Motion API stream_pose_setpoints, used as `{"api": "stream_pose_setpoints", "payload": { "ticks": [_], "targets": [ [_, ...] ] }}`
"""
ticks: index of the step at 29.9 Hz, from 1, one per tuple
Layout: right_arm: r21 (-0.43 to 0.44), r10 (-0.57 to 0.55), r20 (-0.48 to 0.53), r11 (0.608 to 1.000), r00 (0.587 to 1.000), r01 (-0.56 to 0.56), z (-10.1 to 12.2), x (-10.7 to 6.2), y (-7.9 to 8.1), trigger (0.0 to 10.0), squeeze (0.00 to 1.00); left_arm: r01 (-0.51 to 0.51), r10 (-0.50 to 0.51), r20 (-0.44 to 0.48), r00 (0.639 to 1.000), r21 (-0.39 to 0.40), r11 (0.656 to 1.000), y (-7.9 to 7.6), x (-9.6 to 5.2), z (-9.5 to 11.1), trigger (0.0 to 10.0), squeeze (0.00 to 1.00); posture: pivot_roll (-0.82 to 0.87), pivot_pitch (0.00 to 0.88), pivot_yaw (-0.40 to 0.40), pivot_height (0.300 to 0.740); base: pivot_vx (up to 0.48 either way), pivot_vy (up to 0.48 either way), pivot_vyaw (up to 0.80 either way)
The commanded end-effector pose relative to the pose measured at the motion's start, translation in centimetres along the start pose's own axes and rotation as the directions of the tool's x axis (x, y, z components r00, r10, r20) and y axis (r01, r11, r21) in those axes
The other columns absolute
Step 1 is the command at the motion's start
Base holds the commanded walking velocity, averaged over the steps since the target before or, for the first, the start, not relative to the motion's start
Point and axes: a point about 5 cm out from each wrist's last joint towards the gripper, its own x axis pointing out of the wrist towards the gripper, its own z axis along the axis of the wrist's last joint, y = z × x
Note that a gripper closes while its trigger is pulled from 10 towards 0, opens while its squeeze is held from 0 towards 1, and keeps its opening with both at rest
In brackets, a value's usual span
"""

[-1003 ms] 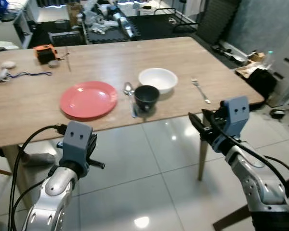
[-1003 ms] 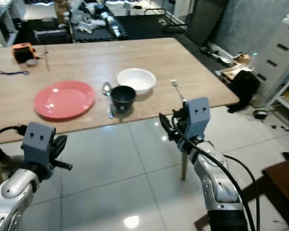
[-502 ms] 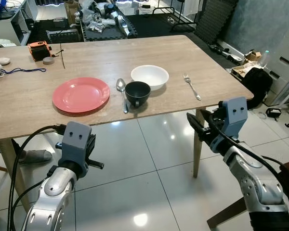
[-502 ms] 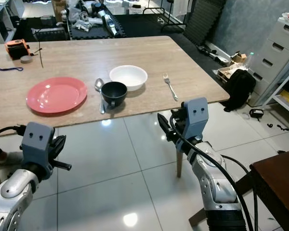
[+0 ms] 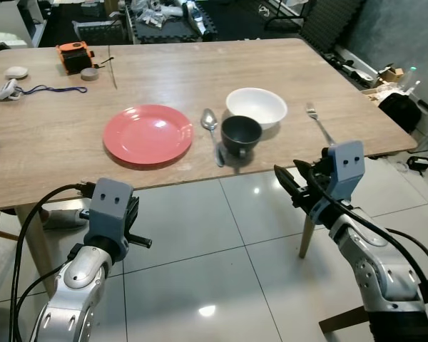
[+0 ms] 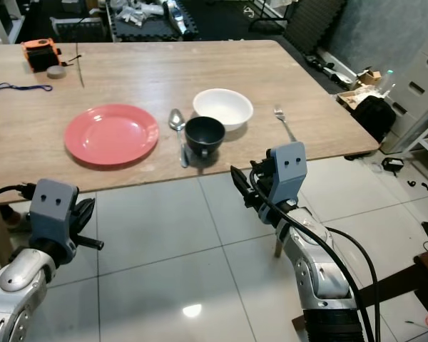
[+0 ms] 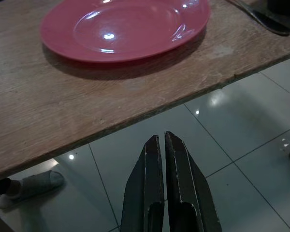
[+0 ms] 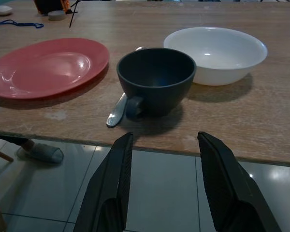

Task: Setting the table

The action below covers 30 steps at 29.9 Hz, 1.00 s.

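1. Progress, judged: early. The wooden tabletop (image 5: 164,78) carries the dishes bunched near its front edge, not laid out as a place setting, and both arms are in front of it, off the edge, holding nothing.
2. Landmark is the black cup (image 5: 241,135), upright, dark and empty inside, handle turned toward the front edge.
3. Red plate (image 5: 148,133): to the robot's left of the cup, near it, flat, glossy, empty.
4. Spoon (image 5: 213,135): between plate and cup, just beside the cup, bowl end away from the robot. Touching or not, cannot tell.
5. White bowl (image 5: 256,107): just behind the cup, slightly to the right, upright, empty.
6. Fork (image 5: 318,122): right of the cup, beyond the bowl, well apart from the plate.
7. Right gripper (image 8: 169,164): in front of the cup, slightly above tabletop level, fingers (image 8: 111,188) spread wide, empty.
8. Left gripper (image 7: 160,145): left of the cup, in front of the plate over the floor, fingers (image 7: 150,179) pressed almost together, empty.
9. Left to do, judged: likely arranging fork and spoon beside the plate and placing bowl and cup.
10. Orange device (image 5: 71,56) and blue cord (image 5: 50,90) sit far behind and left of the cup.
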Motion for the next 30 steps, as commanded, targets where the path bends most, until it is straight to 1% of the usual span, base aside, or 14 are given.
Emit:
{"api": "stream_pose_setpoints", "payload": {
  "ticks": [1,8,10,17,18,20,21,23,24,25,30],
  "targets": [
    [-0.002,-0.004,-0.013,1.000,1.000,0.004,-0.3,-0.2,-0.1,10.0,0.00,0.003,-0.003,-0.040,0.999,0.000,1.000,-0.1,-0.2,-0.8,10.0,0.00,0.00,0.188,0.034,0.740,0.000,0.000,0.00],
    [-0.008,-0.001,-0.009,1.000,1.000,0.001,-0.2,-0.2,-0.1,10.0,0.00,0.009,-0.009,-0.051,0.999,0.005,1.000,-0.2,-0.2,-1.0,10.0,0.00,0.00,0.188,0.032,0.740,0.000,0.000,0.00],
    [-0.010,0.006,-0.004,1.000,1.000,-0.006,-0.1,0.0,0.0,10.0,0.00,0.032,-0.032,-0.063,0.997,0.002,0.999,-0.7,-0.1,-1.2,10.0,0.00,0.00,0.188,0.027,0.740,0.000,0.000,0.00],
    [-0.027,-0.006,-0.019,1.000,1.000,0.006,-0.2,0.4,0.1,10.0,0.00,0.051,-0.050,-0.079,0.996,0.005,0.999,-1.4,0.2,-1.5,10.0,0.00,0.00,0.190,0.029,0.740,0.000,0.000,0.00],
    [-0.059,-0.048,-0.031,0.997,0.998,0.046,-0.3,0.6,-0.3,10.0,0.00,0.076,-0.075,-0.086,0.993,0.007,0.997,-1.9,0.5,-1.5,10.0,0.00,0.00,0.190,0.041,0.740,0.000,0.000,0.00],
    [-0.082,-0.128,-0.034,0.989,0.991,0.125,-0.4,1.0,-1.1,10.0,0.00,0.102,-0.099,-0.069,0.993,0.042,0.994,-2.5,0.7,-1.3,10.0,0.00,0.00,0.190,0.041,0.740,0.000,0.000,0.00],
    [-0.082,-0.128,-0.034,0.989,0.991,0.125,-0.4,1.0,-1.1,10.0,0.00,0.102,-0.099,-0.069,0.993,0.042,0.994,-2.5,0.7,-1.3,10.0,0.00,0.00,0.190,0.041,0.740,0.000,0.000,0.00],
    [-0.083,-0.202,-0.026,0.976,0.979,0.200,-0.2,1.2,-1.9,10.0,0.00,0.125,-0.123,-0.033,0.992,0.074,0.989,-3.0,1.0,-0.8,10.0,0.00,-0.01,0.180,0.048,0.740,0.000,0.000,0.00],
    [-0.075,-0.269,0.011,0.960,0.963,0.269,0.4,1.3,-2.7,10.0,0.00,0.138,-0.141,0.031,0.989,0.099,0.986,-3.6,1.4,0.2,10.0,0.00,0.00,0.173,0.048,0.740,0.000,0.000,0.00],
    [-0.075,-0.269,0.011,0.960,0.963,0.269,0.4,1.3,-2.7,10.0,0.00,0.138,-0.141,0.031,0.989,0.099,0.986,-3.6,1.4,0.2,10.0,0.00,0.00,0.173,0.048,0.740,0.000,0.000,0.00],
    [-0.049,-0.357,0.114,0.930,0.927,0.364,1.9,1.2,-3.9,10.0,0.00,0.068,-0.074,0.130,0.989,0.049,0.996,-3.7,2.2,2.0,10.0,0.00,-0.01,0.157,0.042,0.740,0.000,0.000,0.00]
  ]
}}
